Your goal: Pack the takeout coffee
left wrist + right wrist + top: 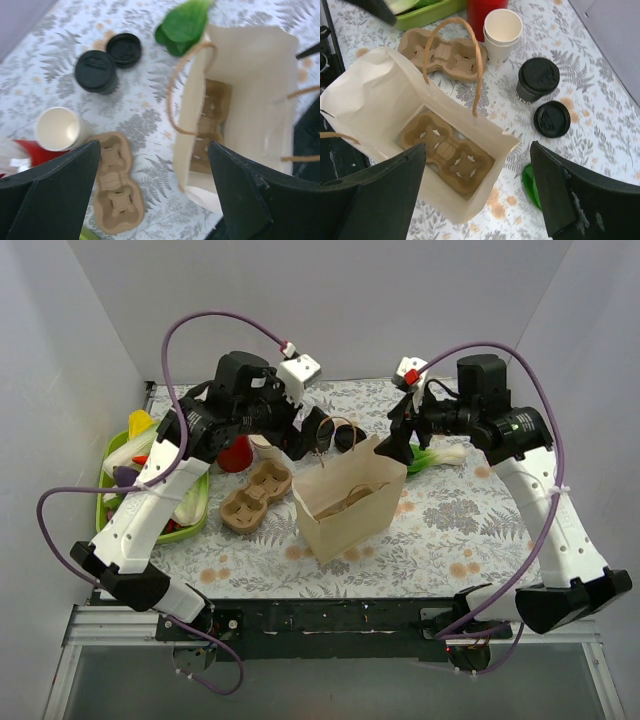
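The takeout coffee (96, 71), a small cup with a black lid, stands on the floral tablecloth behind the open paper bag (345, 505); it also shows in the right wrist view (538, 79). A cardboard cup carrier (447, 150) lies in the bottom of the bag. My left gripper (155, 200) is open and empty, hovering above the bag's left wall (192, 115). My right gripper (477, 195) is open and empty above the bag's right rim. In the top view the coffee is mostly hidden behind my left gripper (315, 430).
A loose black lid (552, 118) lies beside the coffee. A lidless cream cup (503, 27) and a red cup (235, 453) stand left of it. A second carrier (255, 495) lies left of the bag. A green tray (195, 515) of vegetables is far left, bok choy (440, 453) right.
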Controlling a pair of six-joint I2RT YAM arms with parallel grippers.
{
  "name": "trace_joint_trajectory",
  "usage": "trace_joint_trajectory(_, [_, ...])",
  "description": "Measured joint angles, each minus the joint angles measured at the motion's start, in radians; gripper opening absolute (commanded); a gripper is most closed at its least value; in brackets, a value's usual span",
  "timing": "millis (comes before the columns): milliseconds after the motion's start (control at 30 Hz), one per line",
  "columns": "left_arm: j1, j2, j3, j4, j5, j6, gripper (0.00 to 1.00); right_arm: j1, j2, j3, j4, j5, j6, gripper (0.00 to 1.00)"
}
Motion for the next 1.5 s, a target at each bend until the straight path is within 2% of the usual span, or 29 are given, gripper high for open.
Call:
trace_joint_trajectory(133, [0.032, -0.02, -0.002, 0.068, -0.099, -0.017, 0.92, 0.002, 0.093, 0.036, 0.022, -0.087, -0.095, 0.91])
trace_joint_trajectory(300, [0.093, -0.016, -0.024, 0.096, -0.142, -0.053, 0.93, 0.016, 0.232, 0.093, -0.013, -0.145, -0.263, 0.9])
trace_joint_trajectory(500, [0.177, -0.005, -0.025, 0.114, -0.155, -0.075, 0.93, 0.054, 0.364, 0.189, -0.135, -0.177, -0.47, 0.78])
trace_joint_trajectory(600, [0.198, -0.004, -0.025, 0.117, -0.155, -0.076, 0.93, 0.075, 0.398, 0.217, -0.188, -0.197, -0.536, 0.69])
trace_joint_trajectory(700, [0.202, -0.004, -0.027, 0.117, -0.153, -0.075, 0.93, 0.1, 0.421, 0.234, -0.243, -0.209, -0.587, 0.49])
trace_joint_trajectory(733, [0.202, -0.004, -0.028, 0.117, -0.151, -0.074, 0.92, 0.107, 0.426, 0.239, -0.261, -0.212, -0.596, 0.4])
trace_joint_trajectory(800, [0.202, -0.002, -0.031, 0.117, -0.147, -0.074, 0.92, 0.12, 0.433, 0.245, -0.295, -0.219, -0.622, 0.35])
trace_joint_trajectory(833, [0.202, 0.001, -0.032, 0.116, -0.145, -0.074, 0.91, 0.126, 0.435, 0.245, -0.311, -0.221, -0.624, 0.25])
trace_joint_trajectory(967, [0.202, 0.025, -0.032, 0.116, -0.129, -0.073, 0.91, 0.132, 0.431, 0.244, -0.344, -0.218, -0.637, 0.07])
trace_joint_trajectory(1033, [0.202, 0.039, -0.032, 0.116, -0.119, -0.073, 0.9, 0.132, 0.414, 0.229, -0.343, -0.198, -0.635, 0.01])
trace_joint_trajectory(1133, [0.202, 0.056, -0.032, 0.115, -0.104, -0.074, 0.9, 0.131, 0.333, 0.159, -0.323, -0.15, -0.617, 0.01])
trace_joint_trajectory(1500, [0.207, 0.095, -0.032, 0.111, -0.037, -0.078, 0.89, 0.142, -0.19, -0.266, -0.041, 0.057, -0.501, 0.01])
